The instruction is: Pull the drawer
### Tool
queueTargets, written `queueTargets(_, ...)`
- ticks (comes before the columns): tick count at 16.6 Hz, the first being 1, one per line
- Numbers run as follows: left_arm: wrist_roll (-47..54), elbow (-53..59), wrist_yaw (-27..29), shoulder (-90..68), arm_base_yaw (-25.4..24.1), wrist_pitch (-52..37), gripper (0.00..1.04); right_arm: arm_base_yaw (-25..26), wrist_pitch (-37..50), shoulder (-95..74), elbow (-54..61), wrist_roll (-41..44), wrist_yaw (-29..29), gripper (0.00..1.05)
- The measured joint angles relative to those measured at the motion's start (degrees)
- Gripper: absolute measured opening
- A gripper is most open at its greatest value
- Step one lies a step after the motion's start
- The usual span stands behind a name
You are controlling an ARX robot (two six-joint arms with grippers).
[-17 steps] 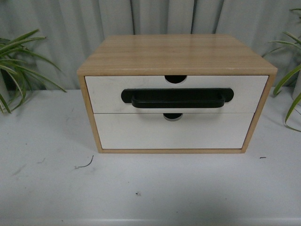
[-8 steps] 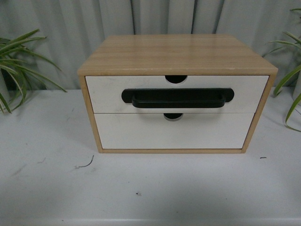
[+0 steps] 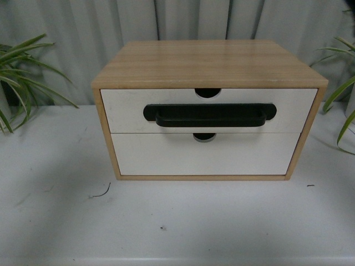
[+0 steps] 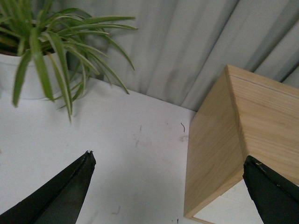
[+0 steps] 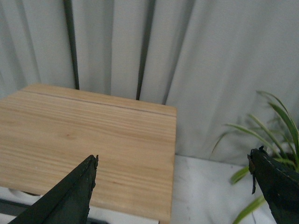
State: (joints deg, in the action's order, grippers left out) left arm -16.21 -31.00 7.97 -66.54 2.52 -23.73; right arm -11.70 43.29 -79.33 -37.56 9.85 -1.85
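Note:
The drawer (image 3: 125, 110) is the upper one in a light wood cabinet (image 3: 205, 61); its white front carries a long black bar handle (image 3: 209, 115) and a half-round notch (image 3: 207, 92). It sits flush with the cabinet, shut. Neither gripper shows in the front view. My left gripper (image 4: 168, 156) hangs open beside the cabinet's left front corner (image 4: 215, 154), nothing between its fingers. My right gripper (image 5: 174, 155) is open above the cabinet top (image 5: 84, 140), near its right edge, with a strip of the drawer front (image 5: 126, 217) just visible below.
A plain white lower drawer (image 3: 202, 156) without a handle sits under the upper one. Potted plants stand at the left (image 3: 22, 77) and right (image 3: 344, 94) of the white table (image 3: 177, 221). A grey curtain (image 3: 83, 27) hangs behind.

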Motion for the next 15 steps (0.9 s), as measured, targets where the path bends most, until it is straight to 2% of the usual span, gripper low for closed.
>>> queueTargets(1, 1.27, -3.52, -1.73, -4.2, 1.33, 0.55, 0.98, -0.72, -0.57, -2.58, -2.32, 4.02, 0.94, 0.98)
queueTargets(2, 3.06, -7.13, -4.63, -8.11, 3.23, 2.23, 0.98, -1.75, 0.48, -6.1, -4.68, 11.72, 3.98, 0.98)
queueTargets(4, 10.73, -15.1, -11.47, -14.51, 7.1, 11.02, 0.98, -1.84, -1.6, -9.05, -5.9, 28.5, 12.76, 0.98)
queueTargets(6, 20.06, -21.2, -16.98, -17.44, 9.97, 20.17, 0.98, 0.85, -7.93, -10.38, -6.93, 43.87, 20.41, 0.98)
queueTargets(9, 35.15, -26.56, -23.32, -18.71, 13.94, 31.08, 0.98, 4.94, -22.03, -10.56, -10.78, 66.42, 29.86, 0.98)
queueTargets(12, 46.49, -28.72, -25.2, -21.97, 18.1, 40.52, 0.98, 5.84, -35.58, -11.93, -13.75, 83.41, 32.11, 0.98)
queueTargets(15, 50.8, -32.54, -23.58, -25.79, 20.96, 42.6, 0.98, 5.68, -43.91, -12.92, -16.28, 88.52, 32.06, 0.98)
